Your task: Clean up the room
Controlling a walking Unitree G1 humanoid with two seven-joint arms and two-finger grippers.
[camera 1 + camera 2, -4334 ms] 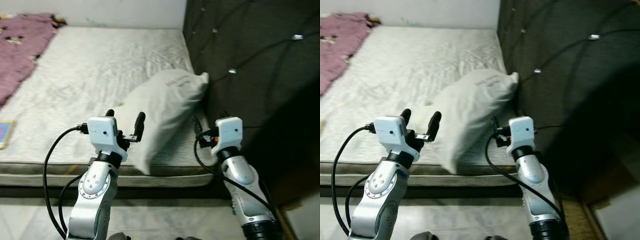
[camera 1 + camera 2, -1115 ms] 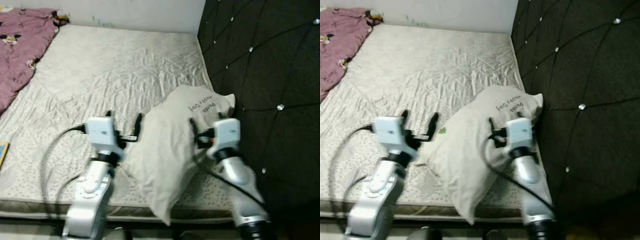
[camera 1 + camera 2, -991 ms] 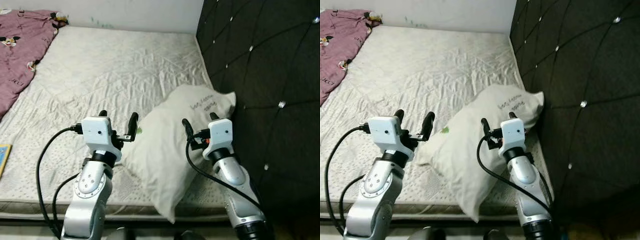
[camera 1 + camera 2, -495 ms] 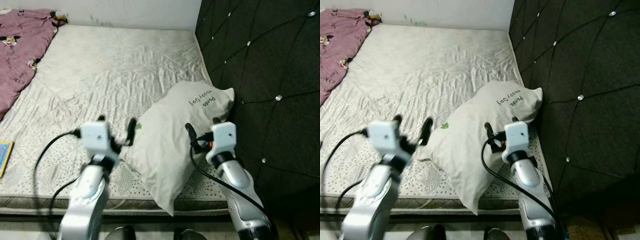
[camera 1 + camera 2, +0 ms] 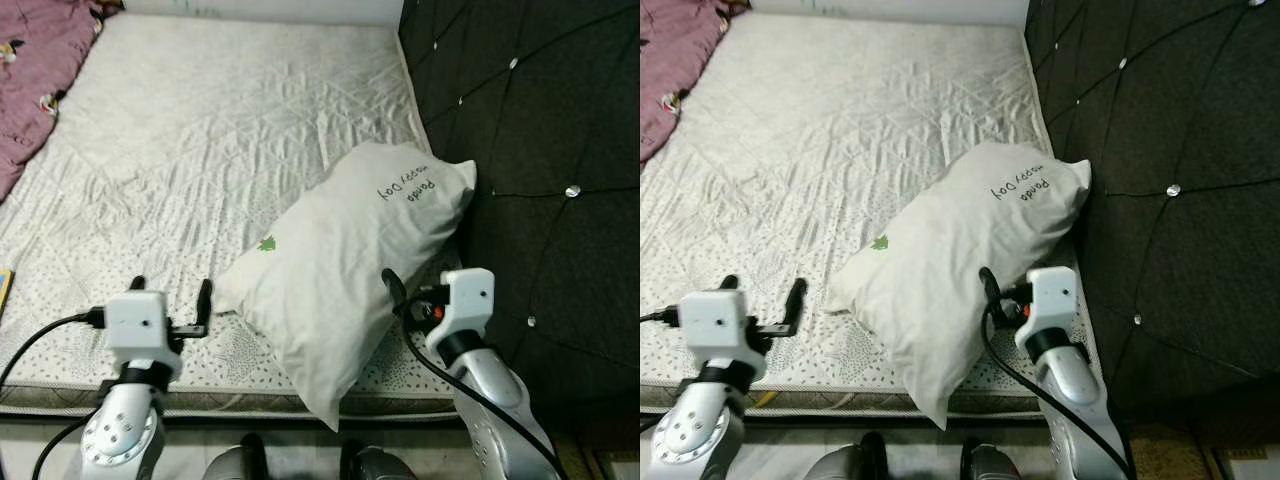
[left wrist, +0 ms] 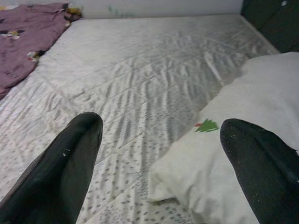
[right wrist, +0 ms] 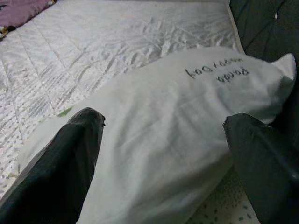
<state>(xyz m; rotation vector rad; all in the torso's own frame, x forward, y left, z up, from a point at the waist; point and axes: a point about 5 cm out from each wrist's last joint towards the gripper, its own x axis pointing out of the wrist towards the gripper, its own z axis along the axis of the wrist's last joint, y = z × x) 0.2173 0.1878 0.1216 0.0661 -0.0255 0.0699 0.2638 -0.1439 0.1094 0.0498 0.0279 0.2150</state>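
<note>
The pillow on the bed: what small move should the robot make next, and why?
Probably ease both pincers forward to take the pillow. It lies skewed on the mattress, one corner over the front edge. The left pincer and the right pincer are open, empty and facing it.

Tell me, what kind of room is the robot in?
Most likely a bedroom. There is a big bed with a quilted mattress, a white pillow leaning near the dark padded headboard, and a purple blanket lying at the far side.
</note>
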